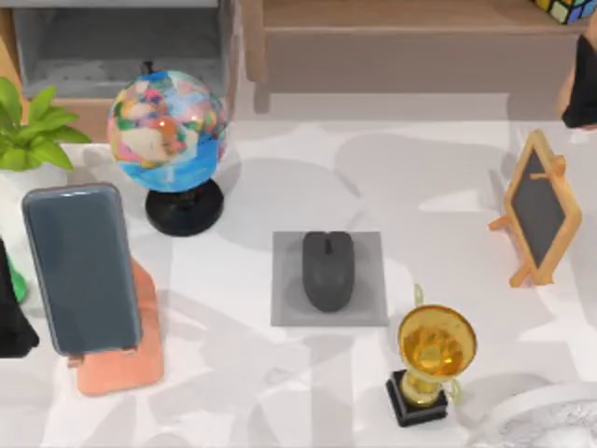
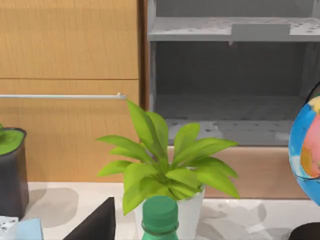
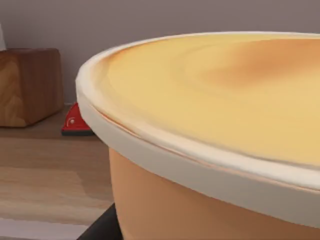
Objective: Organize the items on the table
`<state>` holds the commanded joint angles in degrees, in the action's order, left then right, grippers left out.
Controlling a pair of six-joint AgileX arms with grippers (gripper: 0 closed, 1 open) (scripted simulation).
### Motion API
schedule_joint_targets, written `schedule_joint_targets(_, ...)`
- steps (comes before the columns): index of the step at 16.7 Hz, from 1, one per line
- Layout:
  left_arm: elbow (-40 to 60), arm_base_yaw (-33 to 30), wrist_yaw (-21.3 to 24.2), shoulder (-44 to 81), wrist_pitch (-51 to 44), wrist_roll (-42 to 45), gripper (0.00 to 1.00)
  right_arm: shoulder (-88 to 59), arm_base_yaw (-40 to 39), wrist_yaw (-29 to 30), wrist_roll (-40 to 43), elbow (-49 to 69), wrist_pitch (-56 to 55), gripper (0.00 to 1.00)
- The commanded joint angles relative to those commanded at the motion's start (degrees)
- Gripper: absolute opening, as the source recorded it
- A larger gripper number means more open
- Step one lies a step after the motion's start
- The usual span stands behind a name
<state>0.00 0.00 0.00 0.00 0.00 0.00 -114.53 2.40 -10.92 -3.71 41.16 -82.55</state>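
Sorting looks still under way: phone [image 1: 81, 266] propped on its stand [image 1: 126, 359] at left, mouse [image 1: 328, 270] on its pad [image 1: 368, 247] mid-desk [image 1: 280, 401]; end effector openings cannot be told; next, the right arm reaches in over the desk.

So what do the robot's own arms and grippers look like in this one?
Little of them is visible. In the top view, the left arm is a plain matte black shape at the table's left edge, and the right arm is a black form at the upper right edge. No cables or markings can be made out.
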Motion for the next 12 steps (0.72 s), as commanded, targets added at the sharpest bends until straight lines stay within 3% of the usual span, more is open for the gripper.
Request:
schedule_joint_targets(6,0.0,0.0,0.0,0.0,0.0,0.0,1.00,7.0,-18.3,10.9,-2.3,8.3,14.9,0.00)
schedule_joint_targets(12,0.0,0.0,0.0,0.0,0.0,0.0,1.00,4.0,-26.6,24.3,-1.1,25.9,32.0,0.00)
